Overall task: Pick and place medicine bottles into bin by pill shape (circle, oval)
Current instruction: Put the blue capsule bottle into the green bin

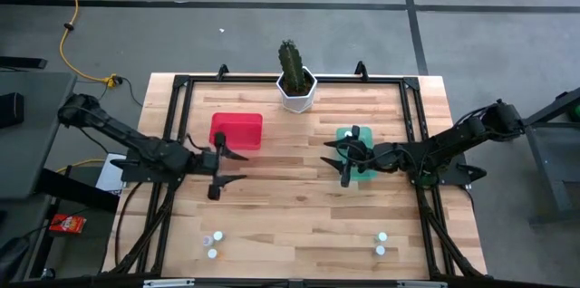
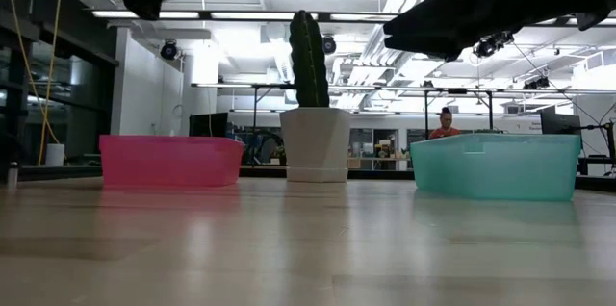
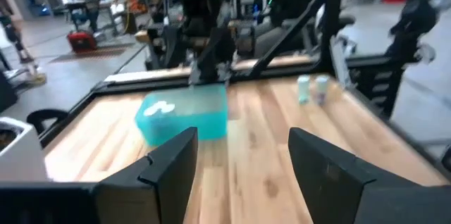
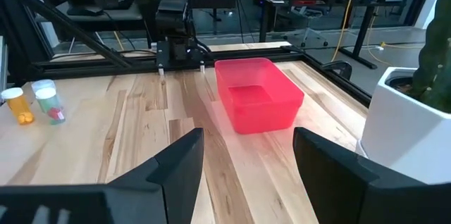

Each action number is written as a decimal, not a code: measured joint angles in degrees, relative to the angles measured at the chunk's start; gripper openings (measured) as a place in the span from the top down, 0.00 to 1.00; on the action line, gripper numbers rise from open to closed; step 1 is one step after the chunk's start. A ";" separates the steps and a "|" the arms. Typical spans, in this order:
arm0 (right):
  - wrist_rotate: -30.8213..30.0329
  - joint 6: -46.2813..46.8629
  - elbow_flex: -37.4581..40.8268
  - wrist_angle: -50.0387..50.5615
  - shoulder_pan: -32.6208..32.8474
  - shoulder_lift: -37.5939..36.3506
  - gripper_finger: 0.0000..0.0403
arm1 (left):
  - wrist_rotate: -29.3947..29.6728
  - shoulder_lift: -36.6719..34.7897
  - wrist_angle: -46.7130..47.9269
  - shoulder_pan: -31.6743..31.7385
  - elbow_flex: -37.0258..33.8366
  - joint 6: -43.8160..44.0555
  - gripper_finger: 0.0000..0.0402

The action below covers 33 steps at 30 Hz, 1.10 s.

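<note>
Right hand [image 1: 343, 156] open, empty, over teal bin [image 1: 366, 173] | left hand [image 1: 234, 167] open | bottles [image 1: 381, 244] in two close groups

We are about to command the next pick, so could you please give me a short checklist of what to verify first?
1. Left gripper fingers open, empty: ok.
2. Right gripper fingers open, empty: ok; it hovers at the teal bin.
3. Red bin empty: ok.
4. Teal bin holds white items; whether they are bottles: cannot tell.
5. Bottles on table: left three and right pair upright, unobstructed: ok.
6. Pill shape in the bottles: cannot tell.
</note>
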State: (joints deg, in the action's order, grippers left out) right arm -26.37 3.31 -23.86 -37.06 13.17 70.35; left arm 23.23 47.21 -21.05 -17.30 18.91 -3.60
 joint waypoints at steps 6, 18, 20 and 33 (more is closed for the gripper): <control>0.04 1.79 0.00 -0.01 0.00 0.00 0.47 | 0.18 2.68 -0.08 0.06 0.03 -2.08 0.47; 3.91 8.82 -9.24 17.38 2.98 0.00 0.47 | 0.17 2.94 -1.95 0.06 0.05 -1.57 0.47; 3.84 12.38 -14.22 28.20 5.12 0.13 0.47 | 0.17 2.94 -1.94 0.06 0.05 -1.59 0.47; -4.76 54.50 -37.26 81.63 22.69 10.18 0.47 | 0.02 2.94 -3.79 0.06 0.05 -2.47 0.47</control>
State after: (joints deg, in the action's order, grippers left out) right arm -31.12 57.81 -61.11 44.57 35.86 80.52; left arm 23.24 50.15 -24.84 -17.23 18.96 -6.07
